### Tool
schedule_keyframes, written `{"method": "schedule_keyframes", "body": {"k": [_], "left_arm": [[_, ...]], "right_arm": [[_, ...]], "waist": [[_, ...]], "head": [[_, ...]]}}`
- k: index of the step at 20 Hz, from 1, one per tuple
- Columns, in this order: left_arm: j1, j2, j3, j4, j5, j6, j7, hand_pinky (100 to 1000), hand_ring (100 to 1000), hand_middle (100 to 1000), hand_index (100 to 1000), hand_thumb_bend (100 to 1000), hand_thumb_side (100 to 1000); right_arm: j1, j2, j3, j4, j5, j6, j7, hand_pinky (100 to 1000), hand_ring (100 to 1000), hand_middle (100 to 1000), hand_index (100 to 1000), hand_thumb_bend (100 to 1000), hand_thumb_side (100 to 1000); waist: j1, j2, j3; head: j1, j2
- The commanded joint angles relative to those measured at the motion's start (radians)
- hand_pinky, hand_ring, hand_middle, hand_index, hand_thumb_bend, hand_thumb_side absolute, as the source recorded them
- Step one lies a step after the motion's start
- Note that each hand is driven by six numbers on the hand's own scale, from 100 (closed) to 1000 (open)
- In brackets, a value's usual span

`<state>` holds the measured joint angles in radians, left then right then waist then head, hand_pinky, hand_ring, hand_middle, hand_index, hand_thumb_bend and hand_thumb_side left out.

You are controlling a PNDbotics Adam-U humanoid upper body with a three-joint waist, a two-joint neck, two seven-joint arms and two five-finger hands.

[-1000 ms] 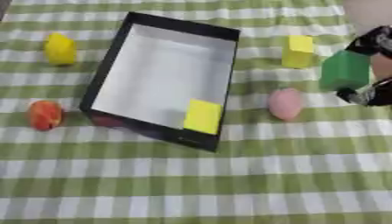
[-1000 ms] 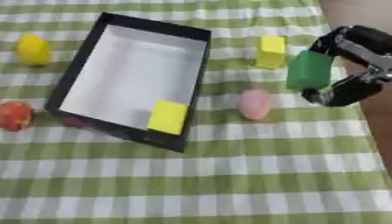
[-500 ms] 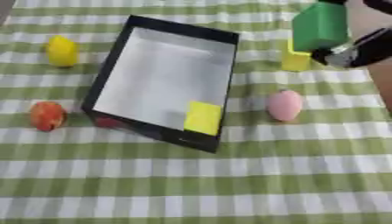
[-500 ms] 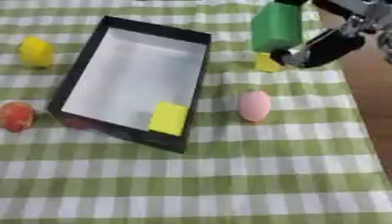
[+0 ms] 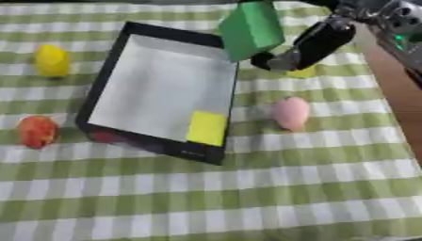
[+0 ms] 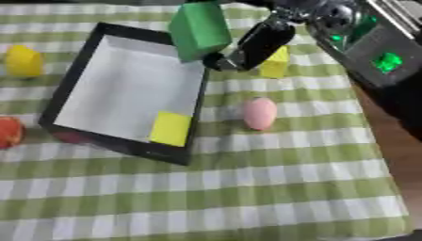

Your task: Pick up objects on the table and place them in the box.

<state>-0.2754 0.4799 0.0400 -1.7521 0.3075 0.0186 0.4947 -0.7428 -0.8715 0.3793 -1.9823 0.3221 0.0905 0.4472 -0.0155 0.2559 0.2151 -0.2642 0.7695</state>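
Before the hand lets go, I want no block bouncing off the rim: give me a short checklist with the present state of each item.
1. Green block held by the right hand: ok.
2. Block over the box opening: not ok, it hangs above the far right corner rim.
3. White floor under the corner bare: ok; the yellow block lies at the near end.
4. Pink egg shape outside the box, away from the drop: ok.
5. Block level: not ok, it looks tilted.
6. Left hand: cannot tell, not in view.

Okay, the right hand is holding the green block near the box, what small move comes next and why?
Probably carry the green block a little further left, then lower it. The right hand holds it over the box's far right wall, not yet above the white floor.
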Motion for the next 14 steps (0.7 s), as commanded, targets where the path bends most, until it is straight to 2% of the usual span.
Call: {"method": "schedule_keyframes", "body": {"k": [1, 4, 7, 11, 12, 13, 14], "left_arm": [[-0.019, 0.041, 0.017, -0.025, -0.004, -0.003, 0.008, 774, 747, 749, 896, 775, 663], [-0.024, 0.039, 0.026, -0.029, -0.002, -0.008, 0.016, 775, 747, 749, 896, 776, 662], [-0.023, 0.039, 0.035, -0.031, -0.001, -0.011, 0.024, 774, 747, 748, 896, 776, 662], [-0.019, 0.041, 0.046, -0.033, 0.0, -0.015, 0.035, 773, 747, 748, 895, 778, 662], [-0.018, 0.041, 0.047, -0.033, 0.001, -0.015, 0.036, 773, 746, 748, 896, 778, 662], [-0.017, 0.041, 0.047, -0.033, 0.002, -0.016, 0.037, 773, 746, 747, 895, 778, 662], [-0.016, 0.041, 0.048, -0.033, 0.002, -0.016, 0.038, 773, 746, 747, 895, 778, 663]], "right_arm": [[-0.068, 0.058, 0.063, 0.022, 0.047, 0.036, 0.047, 796, 622, 392, 508, 335, 100], [-0.147, 0.138, 0.12, 0.098, 0.096, 0.085, 0.096, 795, 623, 400, 514, 336, 100], [-0.224, 0.215, 0.151, 0.174, 0.144, 0.132, 0.143, 794, 623, 408, 520, 341, 100], [-0.329, 0.326, 0.178, 0.286, 0.212, 0.198, 0.212, 795, 628, 434, 543, 347, 100], [-0.34, 0.353, 0.18, 0.312, 0.229, 0.207, 0.228, 796, 630, 440, 548, 395, 100], [-0.347, 0.38, 0.179, 0.34, 0.245, 0.208, 0.245, 797, 633, 445, 553, 351, 100], [-0.351, 0.407, 0.179, 0.366, 0.262, 0.203, 0.257, 799, 641, 454, 562, 362, 100]], "waist": [[-0.011, -0.037, 0.005], [-0.01, -0.03, 0.008], [-0.009, -0.022, 0.002], [-0.01, -0.012, -0.017], [-0.01, -0.011, -0.021], [-0.009, -0.01, -0.024], [-0.009, -0.009, -0.027]], "head": [[-0.012, 0.001], [-0.015, 0.001], [-0.008, 0.001], [0.012, 0.001], [0.017, 0.001], [0.02, 0.001], [0.024, 0.001]]}}
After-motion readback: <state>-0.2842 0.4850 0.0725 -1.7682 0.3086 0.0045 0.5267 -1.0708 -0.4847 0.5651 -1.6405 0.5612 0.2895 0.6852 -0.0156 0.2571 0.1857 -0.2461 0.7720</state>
